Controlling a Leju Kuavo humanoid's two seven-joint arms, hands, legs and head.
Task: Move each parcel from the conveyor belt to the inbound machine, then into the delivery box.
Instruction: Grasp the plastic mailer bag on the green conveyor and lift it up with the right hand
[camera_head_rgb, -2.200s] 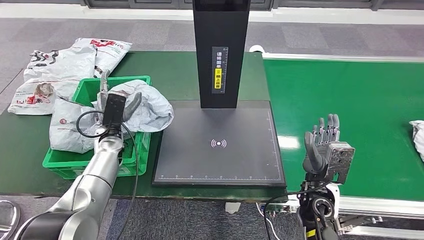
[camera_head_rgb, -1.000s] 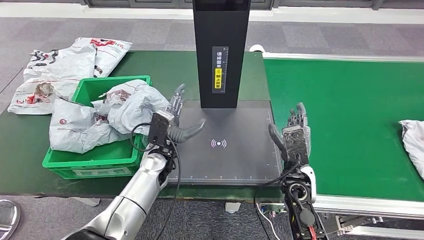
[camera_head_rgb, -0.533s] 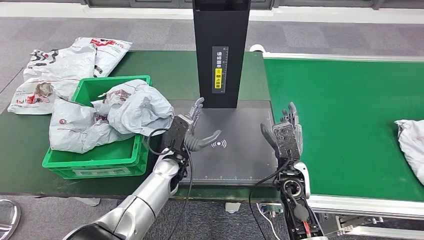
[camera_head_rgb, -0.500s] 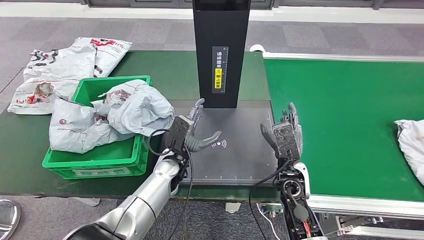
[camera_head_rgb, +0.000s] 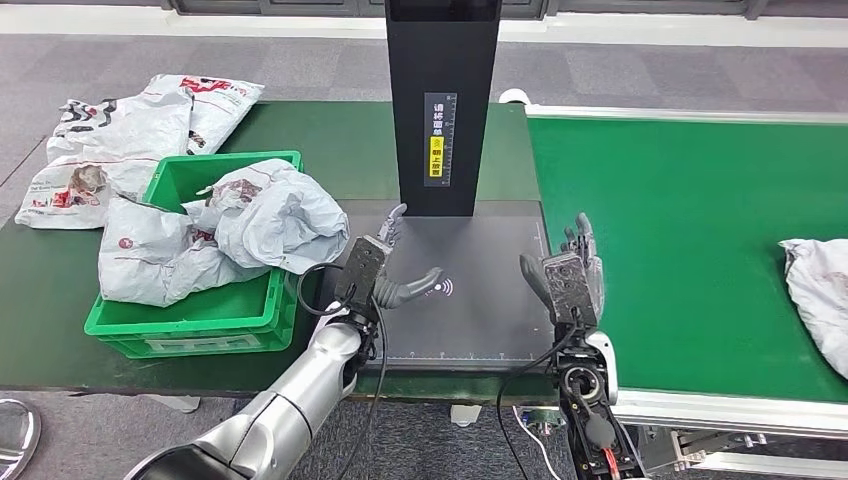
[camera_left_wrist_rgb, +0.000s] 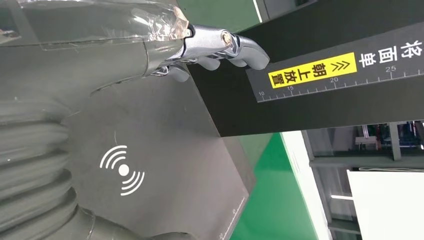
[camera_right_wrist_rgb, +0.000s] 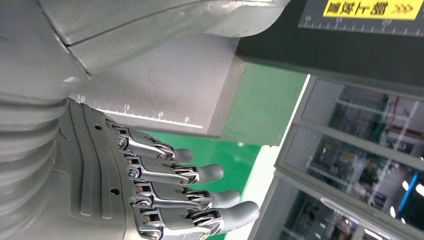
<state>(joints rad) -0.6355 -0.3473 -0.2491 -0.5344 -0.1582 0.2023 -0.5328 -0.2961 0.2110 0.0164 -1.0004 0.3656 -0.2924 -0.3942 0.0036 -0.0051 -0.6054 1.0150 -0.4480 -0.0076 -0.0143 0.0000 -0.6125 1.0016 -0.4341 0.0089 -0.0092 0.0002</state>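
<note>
Grey carpet floor (camera_head_rgb: 640, 70) beyond table (camera_head_rgb: 330, 150)

Six parcels (camera_head_rgb: 283, 215), one bin (camera_head_rgb: 190, 322), two hands (camera_head_rgb: 378, 268)

The left hand (camera_head_rgb: 378, 268) points forward, about level, at the end of its silver arm, fingers apart and thumb stretched out sideways, holding nothing. The right hand (camera_head_rgb: 565, 275) points forward too, palm turned toward the left hand, fingers straight and slightly spread, thumb out, empty.
</note>
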